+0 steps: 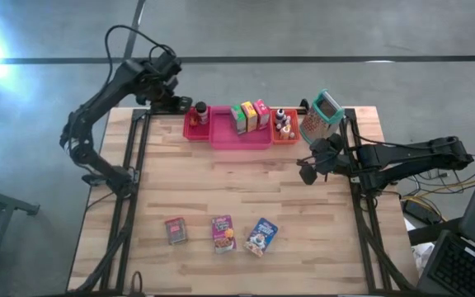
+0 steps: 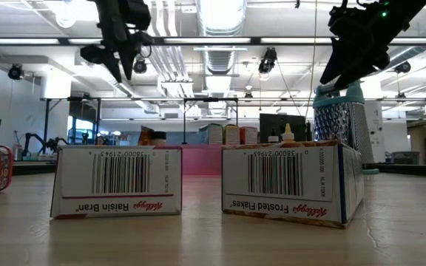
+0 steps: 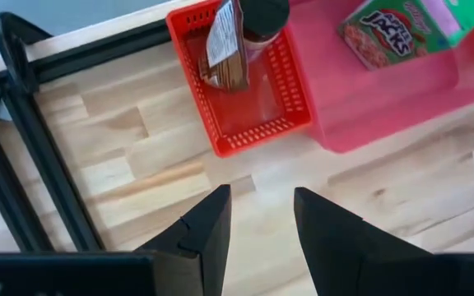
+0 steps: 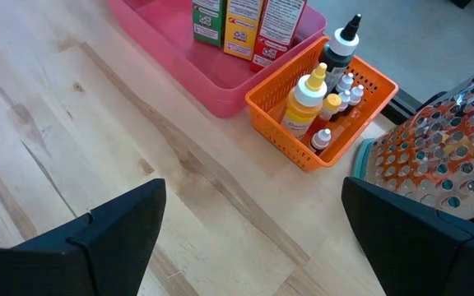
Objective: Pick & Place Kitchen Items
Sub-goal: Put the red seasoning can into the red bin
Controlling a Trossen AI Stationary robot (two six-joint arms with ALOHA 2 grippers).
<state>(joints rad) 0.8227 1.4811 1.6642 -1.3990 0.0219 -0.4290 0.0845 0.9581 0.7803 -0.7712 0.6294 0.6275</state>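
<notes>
Three toy boxes lie flat near the table's near edge: a red-grey one (image 1: pixel 175 230), a purple Raisin Bran box (image 1: pixel 223 233) and a blue Frosted Flakes box (image 1: pixel 261 236). A small dark-capped jar (image 3: pixel 237 41) lies in the red bin (image 3: pixel 253 115). Green, yellow and red boxes (image 1: pixel 250 116) stand in the pink bin (image 1: pixel 242 139). Small bottles (image 4: pixel 327 99) stand in the orange bin (image 4: pixel 299 156). My left gripper (image 3: pixel 262 218) is open and empty, above the table just near of the red bin. My right gripper (image 4: pixel 253 222) is wide open and empty, above the table near the orange bin.
A metal grater with a teal handle (image 1: pixel 322 115) stands at the far right, beside the orange bin. The three bins line the far edge. Bare wood (image 1: pixel 237 186) lies between the bins and the boxes at the near edge. Black frame rails (image 3: pixel 23 164) run along the table's sides.
</notes>
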